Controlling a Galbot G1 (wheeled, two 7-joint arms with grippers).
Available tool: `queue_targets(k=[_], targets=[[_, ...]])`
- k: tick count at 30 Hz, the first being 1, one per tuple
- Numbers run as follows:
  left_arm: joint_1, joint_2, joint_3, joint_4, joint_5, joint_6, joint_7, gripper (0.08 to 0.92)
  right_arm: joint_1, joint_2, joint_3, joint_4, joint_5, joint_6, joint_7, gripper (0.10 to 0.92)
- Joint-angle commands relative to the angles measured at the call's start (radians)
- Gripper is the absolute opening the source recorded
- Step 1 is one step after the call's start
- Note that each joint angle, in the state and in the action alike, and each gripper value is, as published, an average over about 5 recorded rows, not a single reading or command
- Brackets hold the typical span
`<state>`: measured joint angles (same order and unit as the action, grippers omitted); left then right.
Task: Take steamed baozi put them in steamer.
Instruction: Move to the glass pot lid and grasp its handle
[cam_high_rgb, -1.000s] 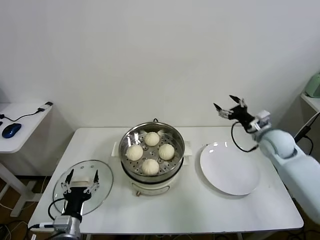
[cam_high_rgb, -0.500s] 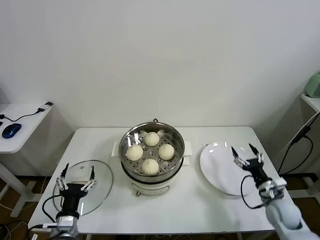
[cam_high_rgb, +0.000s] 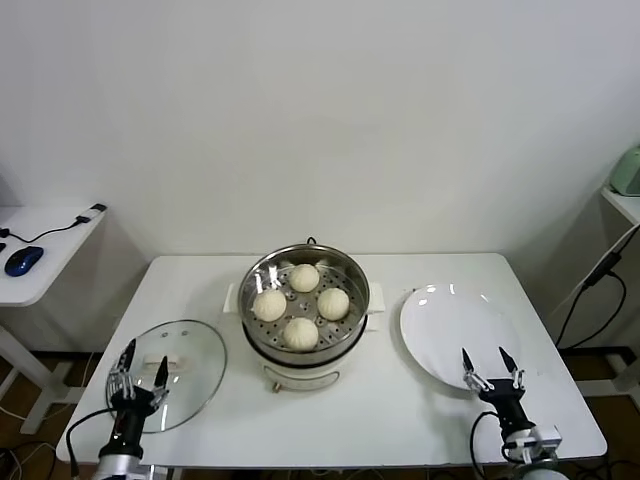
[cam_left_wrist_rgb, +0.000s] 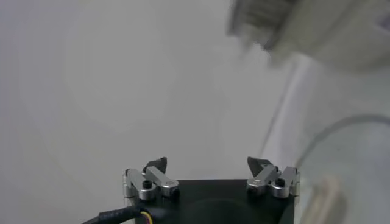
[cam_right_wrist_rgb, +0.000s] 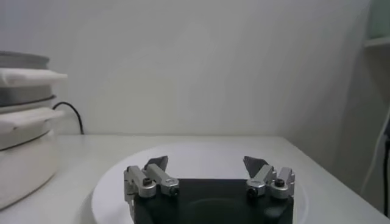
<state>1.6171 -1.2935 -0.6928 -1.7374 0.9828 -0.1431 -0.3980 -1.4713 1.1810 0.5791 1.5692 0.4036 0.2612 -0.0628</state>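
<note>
The right claw (cam_high_rgb: 491, 363) hangs low at the near edge of the white desk (cam_high_rgb: 400, 420), fingers spread wide and holding nothing. It sits just in front of the near rim of a flat white plate (cam_high_rgb: 450, 335), which lies bare. In the right wrist view the two dark fingertips stand apart over that plate's rim, with the steamer's white base off to one side.

The left claw (cam_high_rgb: 139, 367) is held higher at the near edge of the desk, fingers apart and empty. It hovers over the near part of a round glass lid (cam_high_rgb: 185, 360) lying flat on the desk, to the left of the steamer.

Between plate and lid stands the steamer (cam_high_rgb: 306, 345), a shiny steel pot on a white electric base. All four steamed baozi (cam_high_rgb: 301, 333) rest on its perforated tray, arranged in a diamond, close together but apart.

Judging by the bare plate and the full pot, the moving of buns has not yet begun. Both arms seem pulled back toward the robot, probably to leave the pot unobstructed. The lid off the pot leaves the tray open from above.
</note>
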Motion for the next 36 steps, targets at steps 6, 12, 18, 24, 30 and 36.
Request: queue_targets(k=[6,12,18,24,30,36], targets=[[-0.035,0.038,-0.001,0.191,0.340,0.067,-0.099,0.823,-0.052,0.081,0.017,0.013,-0.058,-0.001,0.032,0.823],[-0.082,0.022,-0.003,0.237,0.361,0.083,-0.092,0.823,-0.054,0.092,0.014,0.016,-0.053,0.001,0.038,0.823],[-0.128,0.003,0.008,0.265,0.373,0.083,-0.077,0.823,-0.056,0.095,0.014,0.024,-0.047,0.010,0.042,0.823],[-0.179,-0.002,0.010,0.284,0.385,0.096,-0.052,0.823,-0.063,0.098,0.013,0.031,-0.051,0.012,0.040,0.823],[-0.228,0.006,0.015,0.320,0.383,0.124,-0.034,0.823,-0.068,0.102,0.008,0.032,-0.058,0.012,0.039,0.823],[-0.242,0.014,0.017,0.332,0.377,0.140,-0.025,0.796,-0.067,0.106,0.004,0.029,-0.063,0.014,0.038,0.823]])
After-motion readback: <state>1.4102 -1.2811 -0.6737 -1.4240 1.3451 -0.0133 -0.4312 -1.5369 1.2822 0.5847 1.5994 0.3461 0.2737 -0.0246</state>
